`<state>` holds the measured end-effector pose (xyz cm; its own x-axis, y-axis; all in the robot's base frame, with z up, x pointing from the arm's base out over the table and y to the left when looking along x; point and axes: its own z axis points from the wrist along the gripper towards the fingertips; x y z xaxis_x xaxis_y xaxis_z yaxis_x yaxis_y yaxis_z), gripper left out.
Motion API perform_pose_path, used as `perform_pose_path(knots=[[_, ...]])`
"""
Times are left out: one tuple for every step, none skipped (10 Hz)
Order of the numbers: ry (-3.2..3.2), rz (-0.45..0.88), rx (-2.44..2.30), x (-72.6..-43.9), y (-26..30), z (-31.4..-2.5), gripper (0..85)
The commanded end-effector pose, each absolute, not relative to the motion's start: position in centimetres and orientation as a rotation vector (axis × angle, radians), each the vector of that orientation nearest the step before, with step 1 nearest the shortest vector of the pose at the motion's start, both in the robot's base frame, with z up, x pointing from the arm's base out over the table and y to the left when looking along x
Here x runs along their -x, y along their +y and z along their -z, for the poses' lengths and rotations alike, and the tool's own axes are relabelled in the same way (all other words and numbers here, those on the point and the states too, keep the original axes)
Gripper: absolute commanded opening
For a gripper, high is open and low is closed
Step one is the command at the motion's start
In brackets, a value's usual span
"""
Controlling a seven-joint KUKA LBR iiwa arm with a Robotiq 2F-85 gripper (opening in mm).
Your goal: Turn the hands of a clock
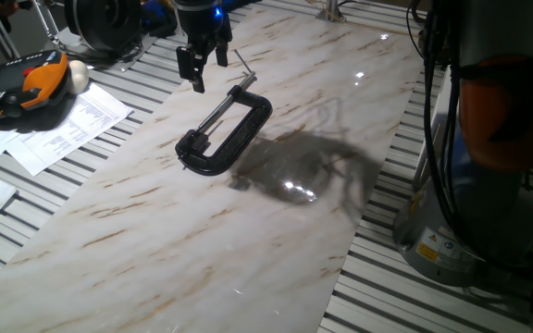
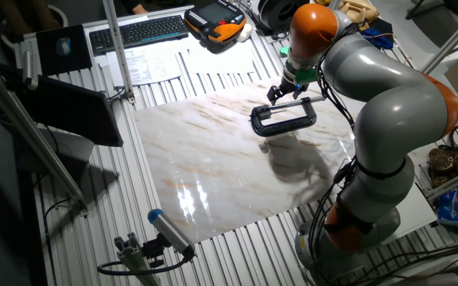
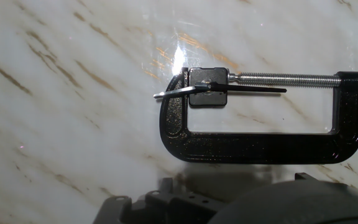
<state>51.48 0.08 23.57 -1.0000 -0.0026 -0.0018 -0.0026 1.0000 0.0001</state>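
Note:
A small black square clock (image 3: pixel 207 87) sits clamped in the jaw of a black C-clamp (image 3: pixel 260 146) lying flat on the marble board (image 3: pixel 73 124). One thin hand points left and the other points right along the clamp's screw (image 3: pixel 291 78). In the fixed views the clamp (image 1: pixel 229 129) (image 2: pixel 285 121) lies near the board's far side. My gripper (image 1: pixel 209 74) (image 2: pixel 277 93) hangs well above the clamp's screw end, apart from it. Its fingers stand apart, open, with nothing between them. Only blurred dark finger parts (image 3: pixel 117 206) show at the bottom of the hand view.
The board lies on a slatted aluminium table (image 1: pixel 405 287). An orange-and-black pendant (image 1: pixel 26 88) and papers (image 1: pixel 63 129) sit beyond the board's left edge. A keyboard (image 2: pixel 137 32) and a metal post (image 2: pixel 118 56) stand at the back. The arm's base (image 2: pixel 356 230) is beside the board.

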Motion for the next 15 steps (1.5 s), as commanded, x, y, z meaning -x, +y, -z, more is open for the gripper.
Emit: perform_pose_path(knots=[[3.153,0.029,-0.009,-51.49,0.07,-23.57,0.0],[3.155,0.032,-0.011,-51.55,0.1,-23.71,0.0],[3.158,0.034,-0.012,-51.6,0.15,-23.96,0.0],[3.158,0.039,-0.012,-51.62,0.22,-24.07,0.0],[3.158,0.039,-0.012,-51.63,0.2,-24.03,0.0],[3.158,0.039,-0.012,-51.64,0.24,-24.03,0.0],[3.158,0.039,-0.012,-51.66,0.28,-24.02,0.0],[3.158,0.034,-0.014,-51.66,0.3,-23.99,0.0],[3.156,0.036,-0.014,-51.67,0.3,-24.0,0.0],[3.156,0.036,-0.014,-51.68,0.29,-23.99,0.0],[3.156,0.036,-0.014,-51.67,0.27,-23.99,0.0],[3.155,0.036,-0.016,-51.66,0.25,-23.99,0.0],[3.153,0.039,-0.019,-51.68,0.26,-23.96,0.0],[3.153,0.039,-0.019,-51.74,0.25,-23.87,0.0],[3.151,0.039,-0.021,-51.82,0.23,-23.74,0.0]])
